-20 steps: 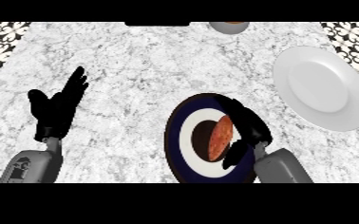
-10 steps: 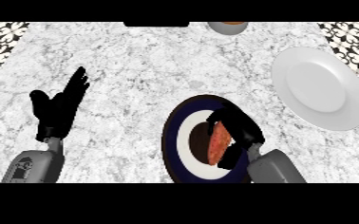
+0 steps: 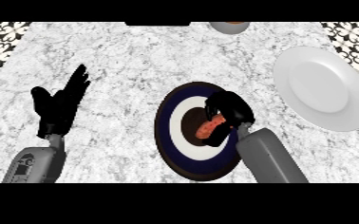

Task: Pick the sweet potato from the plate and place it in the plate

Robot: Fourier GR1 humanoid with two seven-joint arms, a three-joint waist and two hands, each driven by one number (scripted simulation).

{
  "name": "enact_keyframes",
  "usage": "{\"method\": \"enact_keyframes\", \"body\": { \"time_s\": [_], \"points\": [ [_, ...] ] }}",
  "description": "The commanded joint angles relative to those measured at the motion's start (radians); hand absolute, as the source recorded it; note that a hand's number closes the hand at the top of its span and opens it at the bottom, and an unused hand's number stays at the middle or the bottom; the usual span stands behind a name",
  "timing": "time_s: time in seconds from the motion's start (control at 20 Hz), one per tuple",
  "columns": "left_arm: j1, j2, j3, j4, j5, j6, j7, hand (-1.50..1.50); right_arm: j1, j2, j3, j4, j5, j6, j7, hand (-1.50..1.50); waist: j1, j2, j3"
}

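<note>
our right hand (image 3: 229, 107) curls round the sweet potato (image 3: 210, 127) over the dark plate (image 3: 163, 134) near the counter's (image 3: 140, 61) front edge; our left hand (image 3: 59, 105) rests open.

Marble counter (image 3: 140, 66), perhaps a bowl (image 3: 229, 26) at far edge, patterned tiles (image 3: 13, 33)

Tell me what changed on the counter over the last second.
The right hand closed round the sweet potato on the dark-rimmed plate; the potato now shows narrower, tilted in its fingers. Whether it has left the plate is unclear. The open left hand and the white plate stayed put.
</note>
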Motion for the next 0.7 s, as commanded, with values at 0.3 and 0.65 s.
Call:
{"method": "enact_keyframes", "body": {
  "time_s": [0.3,0.65],
  "points": [
    [0.049,0.009,0.013,-0.036,0.005,-0.020,-0.002,0.00,-0.027,-0.024,-0.016,-0.159,0.221,-0.345,0.089,1.50,-0.012,-0.006,0.003],
    [0.036,0.005,0.011,-0.058,-0.010,0.004,0.049,0.00,-0.033,-0.104,-0.128,-0.300,0.372,-0.505,0.227,1.50,-0.016,-0.003,0.003]
  ]
}}
